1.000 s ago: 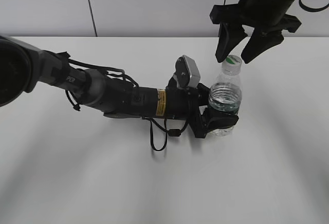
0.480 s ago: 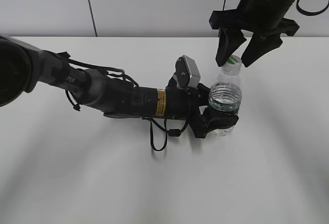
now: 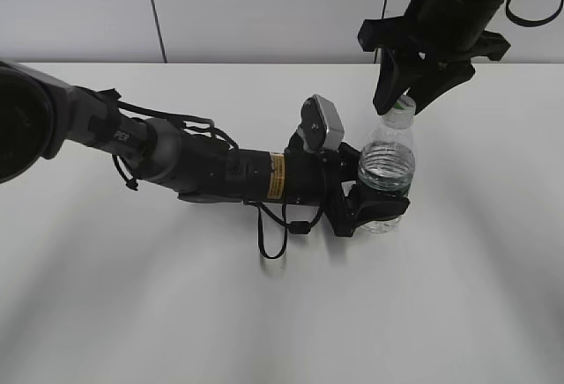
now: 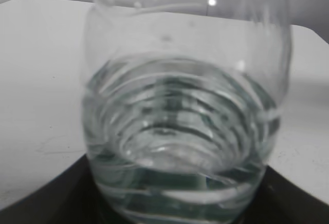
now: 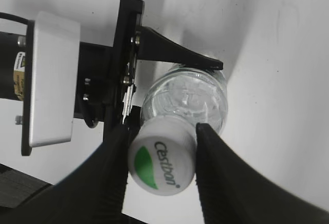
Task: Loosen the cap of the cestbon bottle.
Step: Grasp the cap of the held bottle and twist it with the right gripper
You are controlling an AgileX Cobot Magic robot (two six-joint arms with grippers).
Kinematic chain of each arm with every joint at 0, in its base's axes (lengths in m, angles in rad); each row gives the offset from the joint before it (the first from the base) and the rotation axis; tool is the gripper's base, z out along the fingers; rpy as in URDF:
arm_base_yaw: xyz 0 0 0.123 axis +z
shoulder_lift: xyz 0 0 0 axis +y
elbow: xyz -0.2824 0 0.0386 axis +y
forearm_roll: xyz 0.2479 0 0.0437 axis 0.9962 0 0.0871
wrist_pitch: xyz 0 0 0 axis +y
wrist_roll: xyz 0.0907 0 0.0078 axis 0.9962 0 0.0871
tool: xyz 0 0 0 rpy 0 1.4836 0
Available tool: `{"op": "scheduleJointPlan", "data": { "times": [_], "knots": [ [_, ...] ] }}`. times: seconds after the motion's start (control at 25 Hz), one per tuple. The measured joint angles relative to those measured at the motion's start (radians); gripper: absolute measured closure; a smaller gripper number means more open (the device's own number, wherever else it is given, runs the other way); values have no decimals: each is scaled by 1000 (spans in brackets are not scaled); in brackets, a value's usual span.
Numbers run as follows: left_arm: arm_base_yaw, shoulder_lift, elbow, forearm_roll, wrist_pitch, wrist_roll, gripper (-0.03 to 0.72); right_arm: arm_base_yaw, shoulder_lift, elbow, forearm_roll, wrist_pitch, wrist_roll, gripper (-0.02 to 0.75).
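The cestbon bottle stands upright on the white table, clear, with water inside. My left gripper is shut on its lower body; the bottle fills the left wrist view, with the black jaws at its sides. The cap, white with a green patch and "Cestbon" lettering, sits on the neck. My right gripper comes from above and its two black fingers press the cap's sides. In the exterior view the right gripper covers part of the cap.
The white table runs to a pale wall at the back. My left arm lies low across the table from the left, with loose cables. Its wrist camera housing shows beside the bottle.
My right gripper's fingers have closed from spread apart above the cap to pinched on the cap. The left gripper and the bottle have not moved.
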Motion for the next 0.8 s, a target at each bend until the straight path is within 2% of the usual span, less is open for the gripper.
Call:
{"op": "scheduleJointPlan", "data": {
  "times": [0.2,0.52,0.72,0.8],
  "knots": [
    [0,0,0,-1,0,0,184,0,0,0,1,0,-172,432],
    [0,0,0,0,0,0,184,0,0,0,17,0,-722,432],
    [1,0,0,1,0,0,184,0,0,0,38,0,-779,433],
    [1,0,0,1,0,0,184,0,0,0,38,0,-744,402]
  ]
}}
